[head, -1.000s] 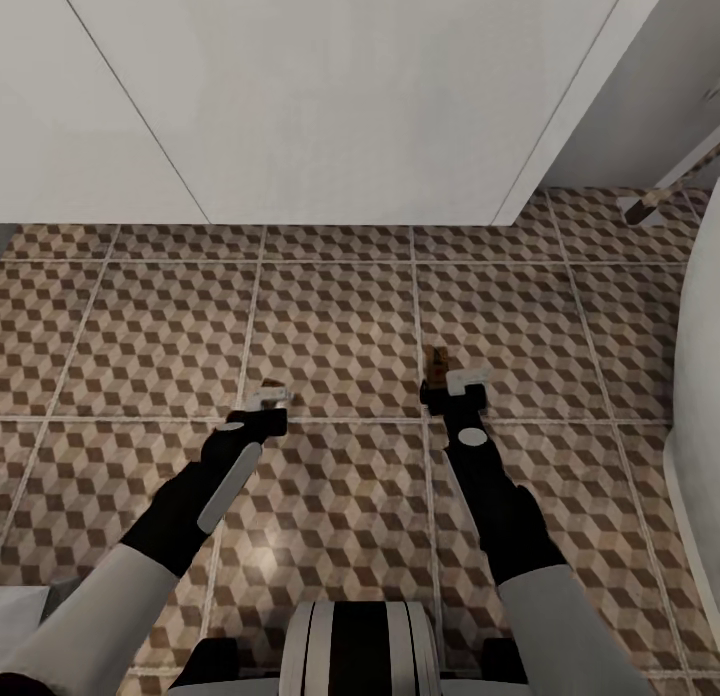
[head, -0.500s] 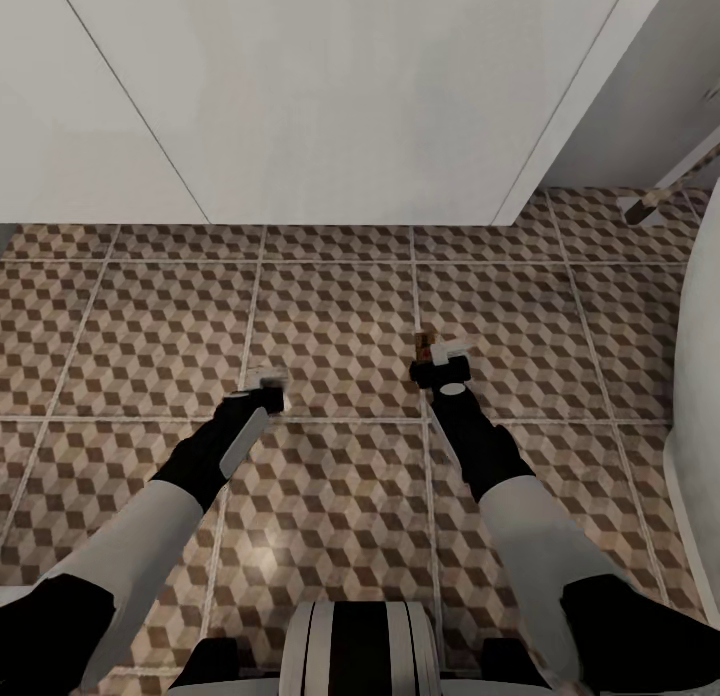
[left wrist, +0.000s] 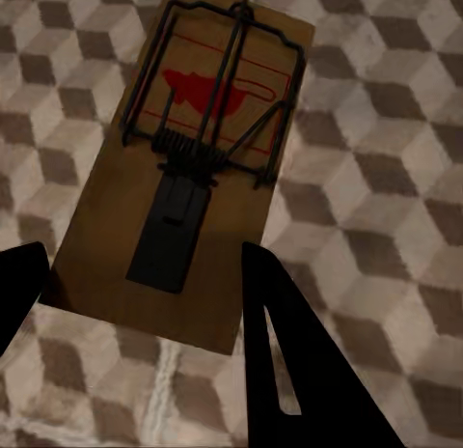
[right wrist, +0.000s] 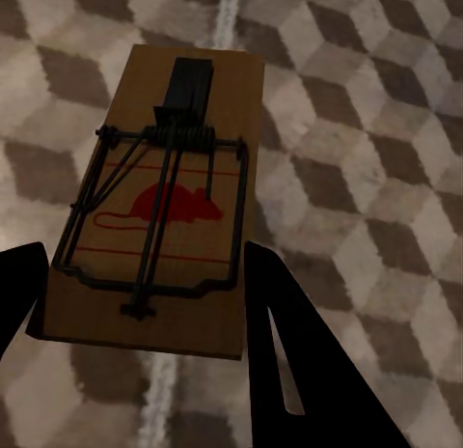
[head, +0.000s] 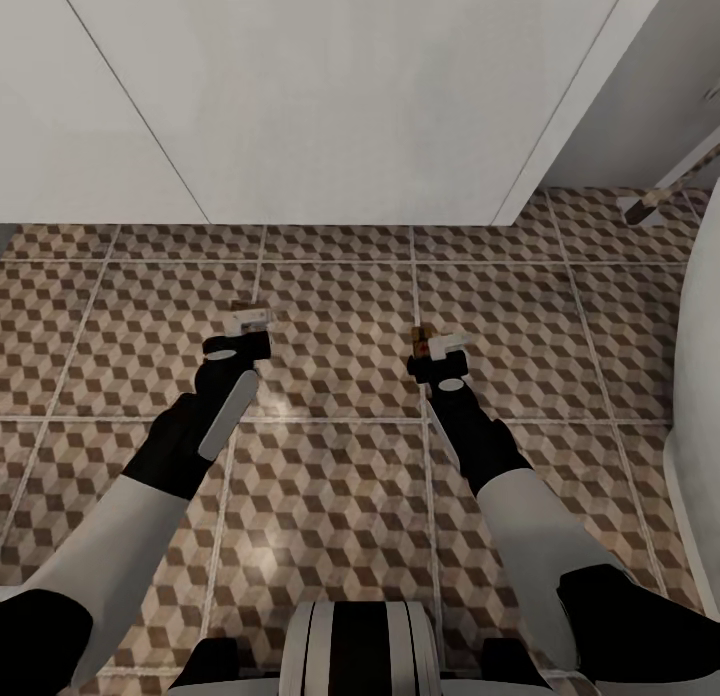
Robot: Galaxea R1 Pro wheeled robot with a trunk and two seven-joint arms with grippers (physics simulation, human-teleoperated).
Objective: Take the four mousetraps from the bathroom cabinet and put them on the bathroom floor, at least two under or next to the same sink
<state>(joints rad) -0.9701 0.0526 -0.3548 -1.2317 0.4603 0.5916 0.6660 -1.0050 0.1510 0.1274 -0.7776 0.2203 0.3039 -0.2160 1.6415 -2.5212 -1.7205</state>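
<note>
Each gripper holds one mousetrap by its end, low over the bathroom floor (head: 340,306) of cube-patterned tiles. In the left wrist view a tan mousetrap (left wrist: 193,129) with black wire and a red mouse print sits clamped between the black fingers (left wrist: 280,351) of my left gripper (left wrist: 145,250). The right wrist view shows a second mousetrap (right wrist: 164,207) clamped the same way in my right gripper (right wrist: 143,247). From the head, my left gripper (head: 250,314) is at centre left. My right gripper (head: 437,348) is at centre right, with its mousetrap (head: 421,344) poking out beside it.
A large white panelled unit (head: 300,96) stands across the far side, its lower edge meeting the tiles. A white curved body (head: 700,376) borders the floor on the right. A small tan object with a pale handle (head: 640,206) lies at the far right.
My left arm has reached forward toward the white unit, carrying its mousetrap with it. My right gripper has crept slightly forward with its trap. Both arms are more extended.
</note>
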